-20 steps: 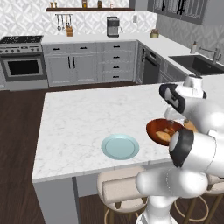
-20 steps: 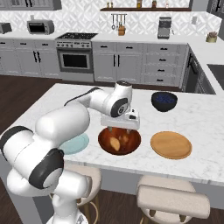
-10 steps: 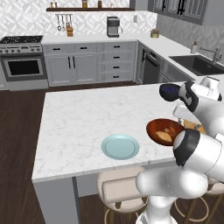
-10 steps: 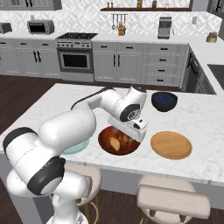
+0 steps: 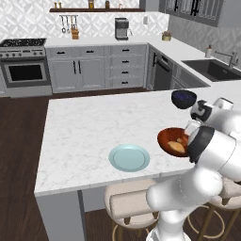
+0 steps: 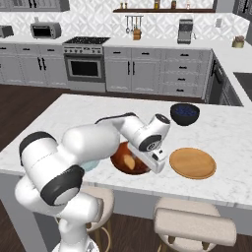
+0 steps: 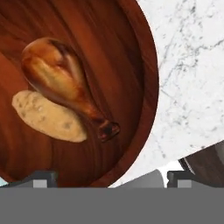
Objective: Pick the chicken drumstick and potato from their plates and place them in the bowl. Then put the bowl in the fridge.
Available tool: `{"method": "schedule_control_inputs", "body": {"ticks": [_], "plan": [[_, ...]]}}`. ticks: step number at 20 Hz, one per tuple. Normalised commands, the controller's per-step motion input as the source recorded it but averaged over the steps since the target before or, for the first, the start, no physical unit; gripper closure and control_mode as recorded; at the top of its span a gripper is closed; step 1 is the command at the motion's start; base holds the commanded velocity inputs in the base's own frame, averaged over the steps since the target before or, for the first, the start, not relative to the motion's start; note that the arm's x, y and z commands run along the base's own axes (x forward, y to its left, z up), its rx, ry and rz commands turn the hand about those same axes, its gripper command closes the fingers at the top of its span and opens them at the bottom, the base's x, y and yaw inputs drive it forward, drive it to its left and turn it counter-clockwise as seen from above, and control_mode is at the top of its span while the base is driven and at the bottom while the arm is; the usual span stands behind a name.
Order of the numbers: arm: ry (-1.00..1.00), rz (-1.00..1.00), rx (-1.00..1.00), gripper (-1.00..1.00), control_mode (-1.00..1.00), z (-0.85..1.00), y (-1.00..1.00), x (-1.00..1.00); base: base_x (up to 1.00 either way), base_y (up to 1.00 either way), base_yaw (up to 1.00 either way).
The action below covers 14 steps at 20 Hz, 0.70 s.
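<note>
The reddish-brown bowl sits on the marble island near its front edge. In it lie the chicken drumstick and, touching it, the pale potato. My gripper hangs open just over the bowl's rim, with one fingertip above the inside and the other above the counter. From the right base view the gripper is at the right edge of the bowl. Both plates are bare: the blue-green one and the tan wooden one. The fridge is out of view.
A dark blue bowl stands behind the tan plate. Two stools are tucked under the island's front edge. The stove, grey cabinets and a sink line the far walls.
The hand has come down and shifted toward the bowl's right rim. Its jaws stay wide open. The bowl, the food and the plates have not moved.
</note>
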Motion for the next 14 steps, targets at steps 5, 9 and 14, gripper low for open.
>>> {"method": "schedule_control_inputs", "body": {"ticks": [5,9,14], "plan": [[0.00,0.00,0.00,-1.00,-1.00,-0.61,-0.10,0.15,0.00,0.00,0.00],[0.00,-0.04,0.00,-1.00,-1.00,-0.42,0.06,0.12,0.00,0.00,0.00],[0.00,-0.08,-0.02,1.00,-1.00,-0.34,0.28,0.31,0.00,0.00,0.00]]}}
